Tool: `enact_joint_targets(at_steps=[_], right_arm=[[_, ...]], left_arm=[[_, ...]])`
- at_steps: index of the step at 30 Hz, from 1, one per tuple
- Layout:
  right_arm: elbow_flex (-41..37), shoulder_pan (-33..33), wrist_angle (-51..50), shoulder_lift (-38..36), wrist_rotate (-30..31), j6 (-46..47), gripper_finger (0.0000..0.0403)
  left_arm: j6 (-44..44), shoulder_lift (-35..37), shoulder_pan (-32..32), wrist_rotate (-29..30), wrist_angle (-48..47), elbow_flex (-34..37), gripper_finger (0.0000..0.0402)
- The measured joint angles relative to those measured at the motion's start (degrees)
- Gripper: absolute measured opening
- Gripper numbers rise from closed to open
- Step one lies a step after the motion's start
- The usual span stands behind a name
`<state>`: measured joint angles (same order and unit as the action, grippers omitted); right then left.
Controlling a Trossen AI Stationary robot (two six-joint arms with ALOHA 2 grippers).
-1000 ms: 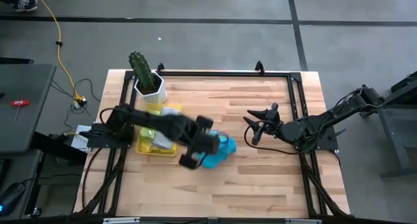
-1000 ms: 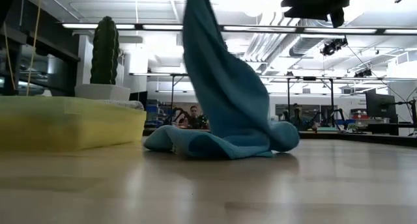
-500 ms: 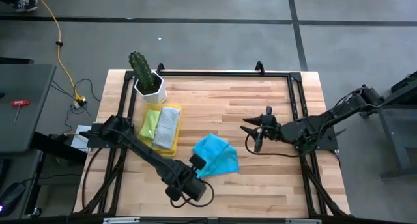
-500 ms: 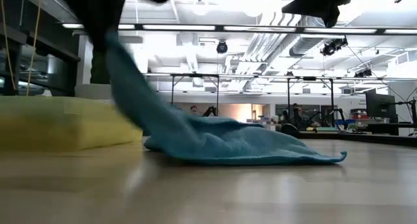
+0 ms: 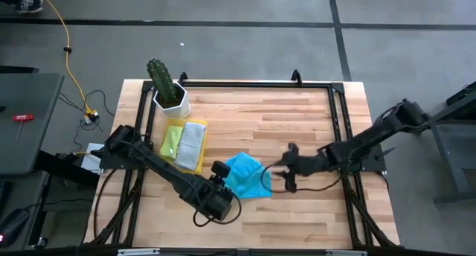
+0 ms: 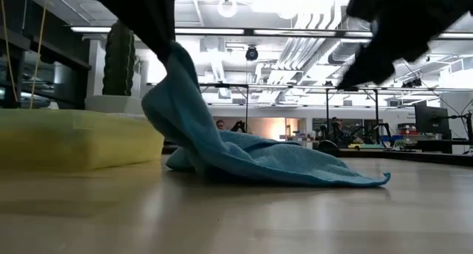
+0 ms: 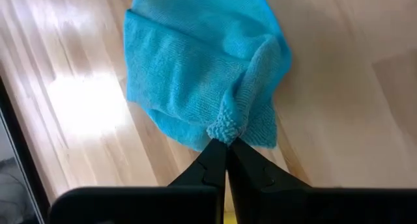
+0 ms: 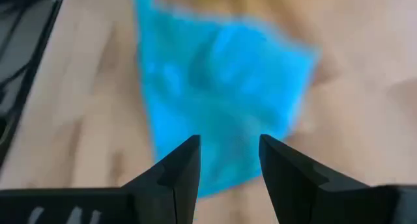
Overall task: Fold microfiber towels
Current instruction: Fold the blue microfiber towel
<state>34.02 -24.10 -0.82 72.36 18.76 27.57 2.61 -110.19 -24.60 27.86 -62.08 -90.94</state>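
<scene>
Blue microfiber towel [image 5: 247, 176] sits a bit toward 6 o'clock of the table's middle, mostly flat on the wood with one corner pulled up off the surface. My left gripper [image 7: 226, 143] is pinched tight on that raised corner, at the towel's 8 o'clock edge in the overhead view, so the cloth drapes down from my fingertips and spreads out toward 3 o'clock. My right gripper [image 5: 286, 176] hangs just beside the towel's 3 o'clock edge, fingers [image 8: 176, 168] parted with nothing between them, pointed at the cloth.

Yellow tray [image 5: 169, 167] is close by at the towel's 10 o'clock, with a lime green towel [image 5: 172, 141] and a grey towel [image 5: 192, 143] lying in it side by side. Potted cactus [image 5: 165, 85] stands at 12 o'clock of the tray, near the table's far corner.

Plenty of bare wooden table [image 5: 297, 114] toward 12 and 1 o'clock of the blue towel. Toward 6 o'clock the table edge is nearer.
</scene>
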Motion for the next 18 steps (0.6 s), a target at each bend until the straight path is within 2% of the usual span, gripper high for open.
enact_joint_targets(at_steps=[6,12,18], right_arm=[[1.0,-3.44,3.14,13.83,-8.51,2.31,0.0149],[6.45,-5.6,3.05,22.52,-8.85,-3.62,0.0149],[11.51,-6.61,-5.48,26.12,-7.76,-7.03,0.0149]], left_arm=[[1.28,-0.07,0.17,-0.89,0.07,0.04,0.0],[2.79,-0.07,0.06,-1.77,0.26,0.04,0.0],[2.8,-0.07,0.09,-2.39,0.23,0.04,0.0]])
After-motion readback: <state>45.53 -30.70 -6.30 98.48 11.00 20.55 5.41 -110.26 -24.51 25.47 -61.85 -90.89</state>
